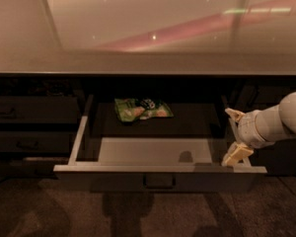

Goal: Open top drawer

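The top drawer (113,180) stands pulled far out from under the counter. Its dark front faces me, with a small loop handle (159,181) at centre and a pale inner tray (153,151) showing. My gripper (235,135) is at the drawer's right side, reaching in from the right on a white arm. Its two pale yellow fingertips (238,154) are spread apart, one near the drawer's front right corner and one further back along the right wall. Nothing is held between them.
A green snack bag (142,108) lies at the back of the drawer. A glossy beige countertop (148,33) spans the top. Narrower dark drawer fronts (29,110) sit shut at the left. Brown carpet (148,216) lies below.
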Controlling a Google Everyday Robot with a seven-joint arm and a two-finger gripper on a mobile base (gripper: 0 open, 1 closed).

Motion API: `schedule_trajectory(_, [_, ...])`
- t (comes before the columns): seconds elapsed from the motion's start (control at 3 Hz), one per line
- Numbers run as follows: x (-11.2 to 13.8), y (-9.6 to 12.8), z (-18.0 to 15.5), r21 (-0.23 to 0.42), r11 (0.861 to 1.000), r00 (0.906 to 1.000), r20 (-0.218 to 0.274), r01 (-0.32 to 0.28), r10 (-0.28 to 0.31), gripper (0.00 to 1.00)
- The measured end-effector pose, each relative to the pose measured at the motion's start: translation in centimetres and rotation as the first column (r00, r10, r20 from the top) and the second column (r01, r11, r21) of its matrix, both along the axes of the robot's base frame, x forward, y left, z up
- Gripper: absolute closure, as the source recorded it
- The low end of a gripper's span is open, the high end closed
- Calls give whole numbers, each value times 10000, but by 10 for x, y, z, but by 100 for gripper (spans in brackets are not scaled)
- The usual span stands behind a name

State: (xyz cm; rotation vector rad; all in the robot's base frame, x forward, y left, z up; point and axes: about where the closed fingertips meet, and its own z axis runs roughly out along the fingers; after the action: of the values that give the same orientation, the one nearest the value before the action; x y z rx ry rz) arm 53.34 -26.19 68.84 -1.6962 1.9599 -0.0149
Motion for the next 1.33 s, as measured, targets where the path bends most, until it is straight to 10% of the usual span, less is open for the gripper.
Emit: schedule_trajectory(1.33, [-16,-6,4,61,10000,10000,3,29,-29,0])
